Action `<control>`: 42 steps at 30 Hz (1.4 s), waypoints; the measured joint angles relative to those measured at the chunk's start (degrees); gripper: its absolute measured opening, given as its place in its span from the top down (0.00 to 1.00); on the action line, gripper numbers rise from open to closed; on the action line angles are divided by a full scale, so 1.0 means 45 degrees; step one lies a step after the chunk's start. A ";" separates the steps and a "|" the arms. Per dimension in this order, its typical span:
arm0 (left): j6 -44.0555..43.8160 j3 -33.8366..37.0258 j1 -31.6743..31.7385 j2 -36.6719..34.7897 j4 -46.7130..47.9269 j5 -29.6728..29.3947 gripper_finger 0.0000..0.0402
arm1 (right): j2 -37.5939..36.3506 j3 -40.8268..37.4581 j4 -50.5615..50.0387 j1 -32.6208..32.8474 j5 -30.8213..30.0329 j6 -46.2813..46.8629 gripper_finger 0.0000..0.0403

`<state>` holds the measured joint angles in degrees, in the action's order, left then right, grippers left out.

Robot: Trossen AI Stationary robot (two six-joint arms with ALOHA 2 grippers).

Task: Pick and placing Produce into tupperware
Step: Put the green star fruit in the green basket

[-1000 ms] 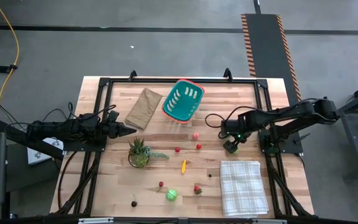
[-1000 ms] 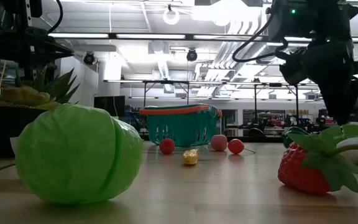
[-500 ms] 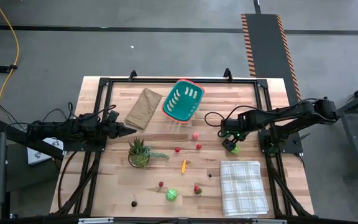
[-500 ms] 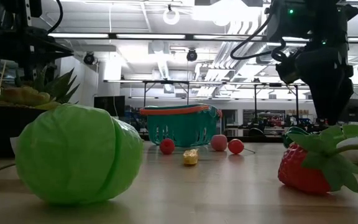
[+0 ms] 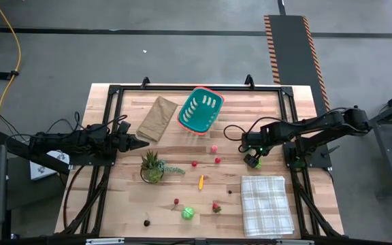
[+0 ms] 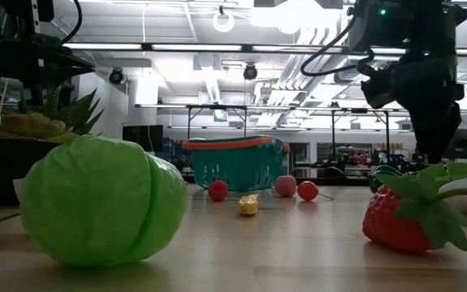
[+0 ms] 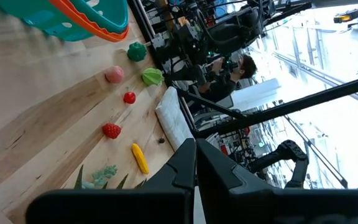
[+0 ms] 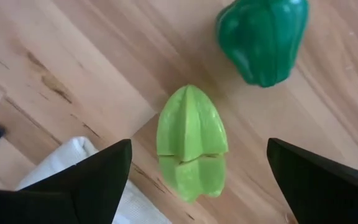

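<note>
Right end effector (image 8: 191, 186) hangs wide open over the light-green fruit (image 8: 191, 143), next to the cloth (image 5: 267, 204); left end effector (image 5: 143, 142) is closed, empty.

basket (image 5: 201, 110) behind scattered produce (image 5: 201, 182) | bag (image 5: 157, 118) left of basket | cloth (image 5: 267, 205) front right

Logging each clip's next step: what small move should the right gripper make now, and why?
Probably straight down, then close: the right gripper is open, its fingers either side of the ridged light-green toy fruit lying on the wooden table, not yet gripped.
</note>
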<state>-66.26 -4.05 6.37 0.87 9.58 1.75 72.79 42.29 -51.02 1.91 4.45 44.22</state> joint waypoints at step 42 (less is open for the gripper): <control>-0.0029 0.0000 0.0000 0.0001 0.0004 0.0044 0.99 | 0.2307 -0.0905 0.1671 0.0001 0.0835 -0.0144 0.24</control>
<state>-66.39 -4.05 6.37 0.87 9.60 1.95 83.18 38.22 -43.50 1.91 8.21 43.57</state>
